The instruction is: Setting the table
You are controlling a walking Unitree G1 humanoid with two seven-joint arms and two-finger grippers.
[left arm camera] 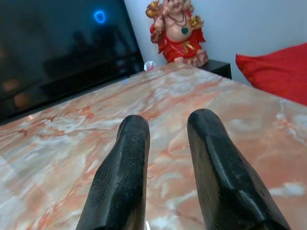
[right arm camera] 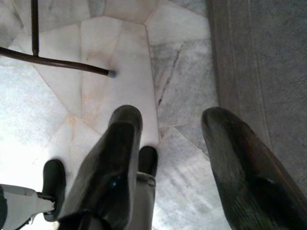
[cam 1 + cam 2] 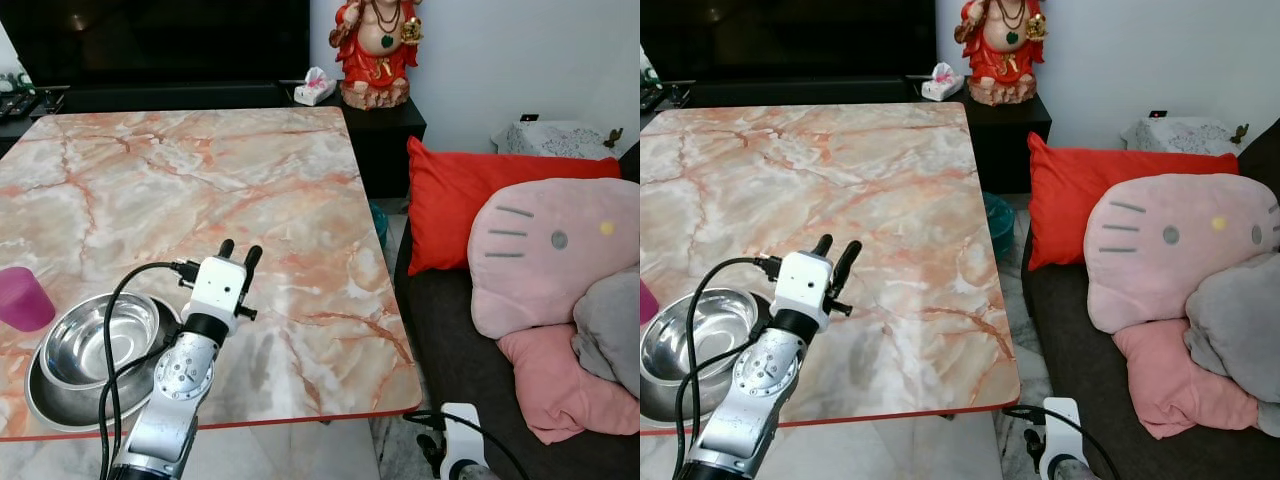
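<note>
Marble counter [image 3: 250,170]: stacked steel bowls [image 3: 85,355] seated at middle of near edge, just left of left end effector [image 3: 240,250], fingers parted, empty.

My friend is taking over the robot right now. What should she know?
Left tool: open, empty, raised over the orange-veined marble table, just right of the bowls.
Right tool: open, empty, hanging low over the floor beside the sofa.
Things: two stacked shiny steel bowls at the middle of the table's near edge; translucent pink plastic cup to their left.
Done: bowls and cup on the table.
Left: probably separate the bowls and lay them out.
</note>
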